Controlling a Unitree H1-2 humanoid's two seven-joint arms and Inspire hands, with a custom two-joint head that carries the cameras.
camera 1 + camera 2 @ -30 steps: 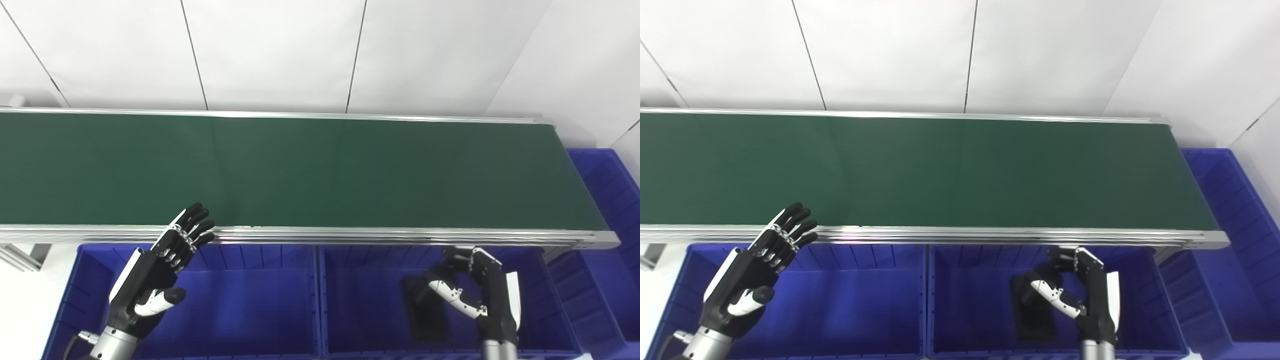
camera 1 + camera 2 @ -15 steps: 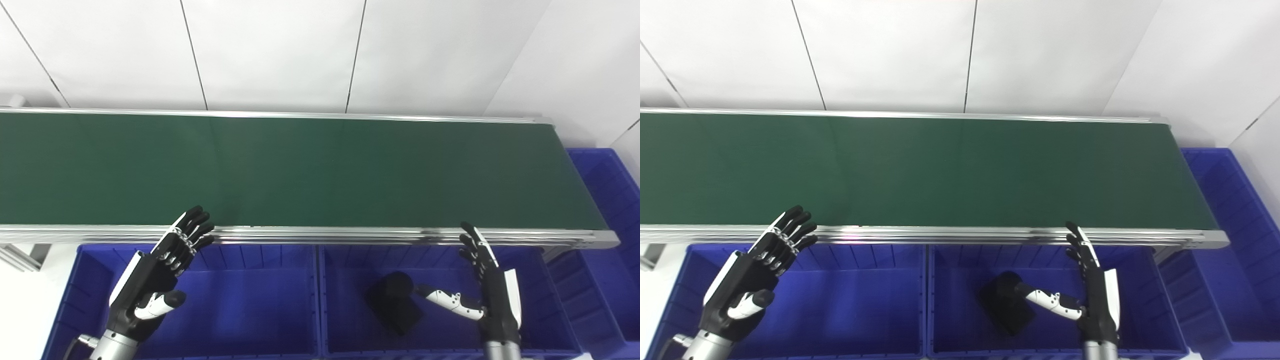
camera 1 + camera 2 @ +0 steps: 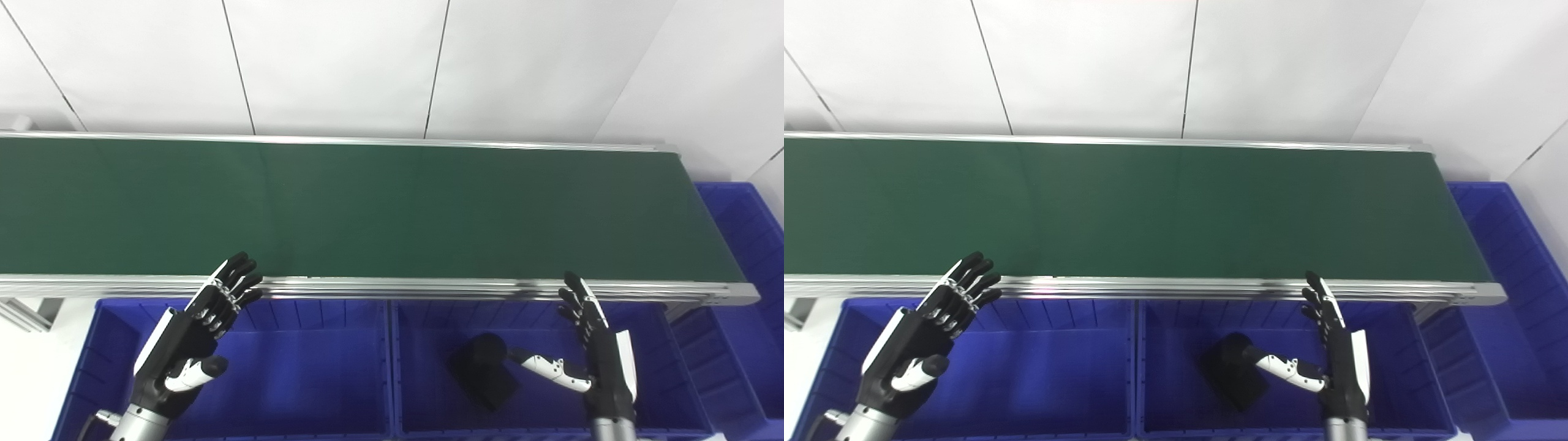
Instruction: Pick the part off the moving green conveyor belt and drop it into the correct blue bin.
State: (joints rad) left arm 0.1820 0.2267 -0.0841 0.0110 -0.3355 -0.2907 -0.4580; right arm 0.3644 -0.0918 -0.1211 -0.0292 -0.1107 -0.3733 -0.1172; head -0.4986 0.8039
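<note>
So the black part (image 3: 484,375) is lying on the floor of the middle blue bin (image 3: 429,404), the one just right of center on the near side of the belt. My right robot hand (image 3: 597,367) is over that same bin, just to the right of the part, fingers spread wide and holding nothing; the thumb tip points at the part and looks like it's right next to it, can't tell if it touches. My left robot hand (image 3: 190,334) is spread and empty too, hovering over the left bin (image 3: 306,392), fingertips up near the belt's metal rail.

My take: the drop looks done, so the smart move now is to lift the right one straight up and clear of the bin wall without nudging the part, then park both near the rail, ready for whatever rides in.

The green belt (image 3: 367,208) has nothing on it in view. A third blue bin (image 3: 741,245) sits off the right end of the belt. Behind it all is a plain white panelled wall (image 3: 343,61).
</note>
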